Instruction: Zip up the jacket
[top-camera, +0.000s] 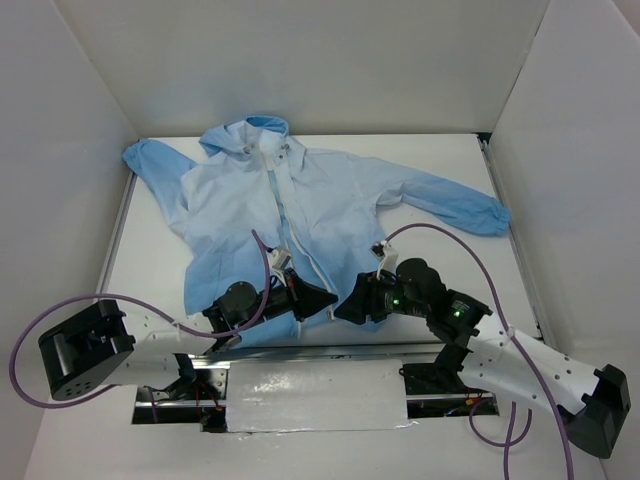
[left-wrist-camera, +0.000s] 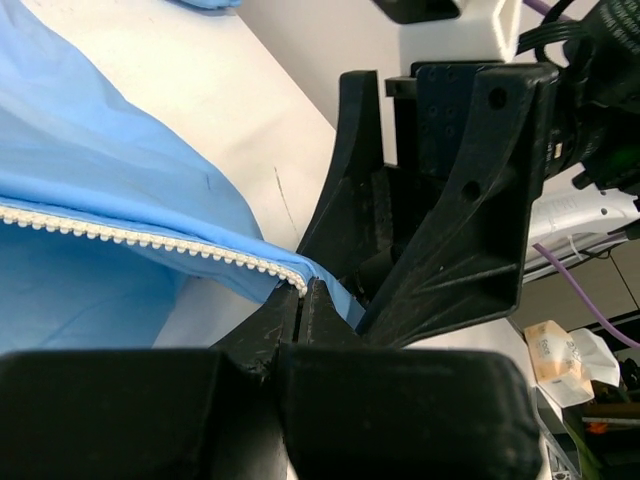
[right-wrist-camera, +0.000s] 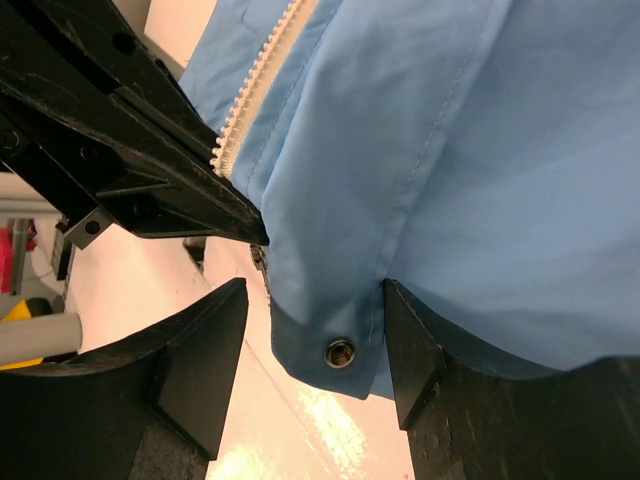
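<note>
Jacket (top-camera: 270, 220), light and limp, at the worktop's (top-camera: 430, 150) near edge. My left hand (left-wrist-camera: 303, 290) pinches the zipper (left-wrist-camera: 150, 240) end. My right hand (right-wrist-camera: 315, 330), parted, straddles the hem, which I judge the firmest hold.

Left pincer (top-camera: 333, 297) on jacket (top-camera: 240, 200), seemingly against right pincer (top-camera: 342, 311)
</note>
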